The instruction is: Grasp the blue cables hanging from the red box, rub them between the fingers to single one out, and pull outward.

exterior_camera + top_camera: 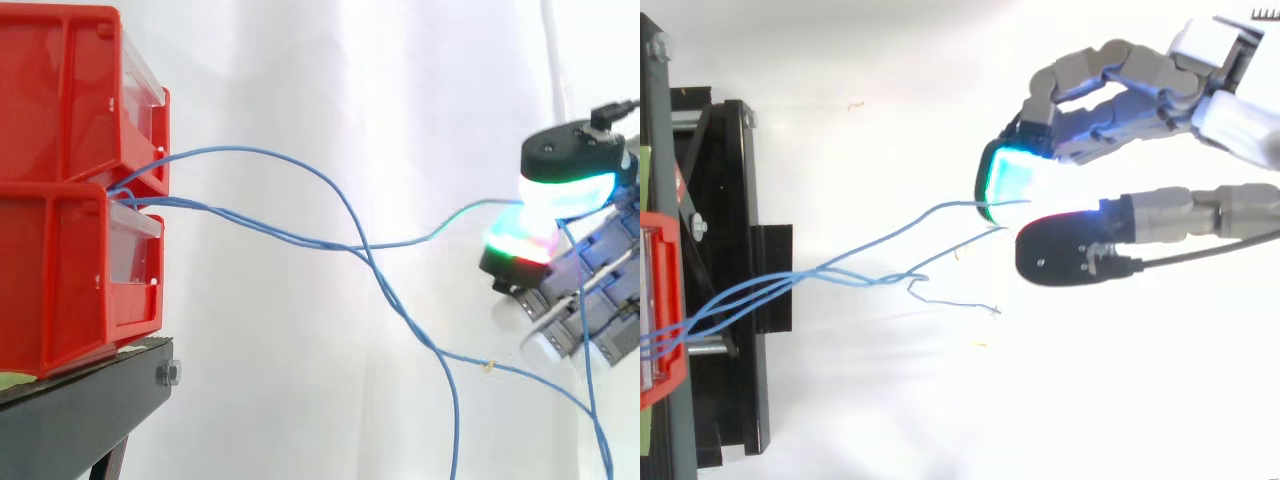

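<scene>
Two stacked red bins (60,100) sit well away from the hand (1110,85), trailing three blue cables (330,243) toward it. The hand's fingers are curled, with the glowing pads (1005,180) closed narrowly, pinching one blue cable

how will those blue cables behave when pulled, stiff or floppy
Likely floppy: the blue cables sag in loose curves. Thin too, so one may slip from the hand. They cross mid-span, so pulling could drag neighbours.

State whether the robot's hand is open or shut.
Shut: the hand pinches a blue cable between its glowing pads.
</scene>
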Robot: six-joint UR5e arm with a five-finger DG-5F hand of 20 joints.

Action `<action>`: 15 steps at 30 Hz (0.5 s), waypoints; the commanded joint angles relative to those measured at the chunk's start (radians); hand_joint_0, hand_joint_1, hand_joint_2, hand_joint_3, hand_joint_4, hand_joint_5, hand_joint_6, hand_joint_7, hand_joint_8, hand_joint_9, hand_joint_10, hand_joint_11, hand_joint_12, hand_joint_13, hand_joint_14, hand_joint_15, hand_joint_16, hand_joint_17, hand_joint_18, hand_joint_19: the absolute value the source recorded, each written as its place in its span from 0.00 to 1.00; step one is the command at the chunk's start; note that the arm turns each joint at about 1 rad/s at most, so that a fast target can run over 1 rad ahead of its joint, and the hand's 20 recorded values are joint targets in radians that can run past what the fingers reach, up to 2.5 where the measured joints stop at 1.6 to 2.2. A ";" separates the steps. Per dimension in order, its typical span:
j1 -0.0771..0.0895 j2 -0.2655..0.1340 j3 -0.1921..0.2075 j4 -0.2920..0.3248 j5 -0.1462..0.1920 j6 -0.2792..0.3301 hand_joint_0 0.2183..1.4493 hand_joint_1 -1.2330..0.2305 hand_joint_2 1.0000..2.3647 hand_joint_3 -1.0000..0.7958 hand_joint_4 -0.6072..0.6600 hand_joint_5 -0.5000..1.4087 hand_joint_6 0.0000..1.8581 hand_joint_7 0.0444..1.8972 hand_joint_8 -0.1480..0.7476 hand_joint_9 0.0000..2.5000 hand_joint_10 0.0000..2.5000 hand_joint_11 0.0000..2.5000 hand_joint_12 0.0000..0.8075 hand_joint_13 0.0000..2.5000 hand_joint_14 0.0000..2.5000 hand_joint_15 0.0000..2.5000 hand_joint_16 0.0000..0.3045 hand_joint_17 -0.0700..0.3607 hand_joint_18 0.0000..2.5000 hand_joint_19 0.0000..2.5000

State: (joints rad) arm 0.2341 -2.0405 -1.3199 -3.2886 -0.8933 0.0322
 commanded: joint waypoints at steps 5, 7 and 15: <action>0.008 0.000 0.001 0.083 -0.041 -0.003 0.30 0.23 0.01 0.52 0.48 0.24 0.46 0.54 0.41 0.30 0.00 0.08 0.46 0.24 0.01 0.14 0.18 0.45 0.23 0.15; 0.008 0.000 -0.001 0.087 -0.041 -0.003 0.30 0.23 0.01 0.53 0.48 0.24 0.46 0.54 0.41 0.30 0.00 0.08 0.47 0.24 0.01 0.14 0.18 0.45 0.23 0.15; 0.007 0.000 -0.001 0.093 -0.041 -0.006 0.30 0.23 0.01 0.52 0.48 0.24 0.46 0.54 0.41 0.31 0.00 0.08 0.47 0.24 0.00 0.14 0.18 0.45 0.23 0.15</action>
State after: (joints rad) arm 0.2421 -2.0402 -1.3198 -3.1971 -0.9340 0.0275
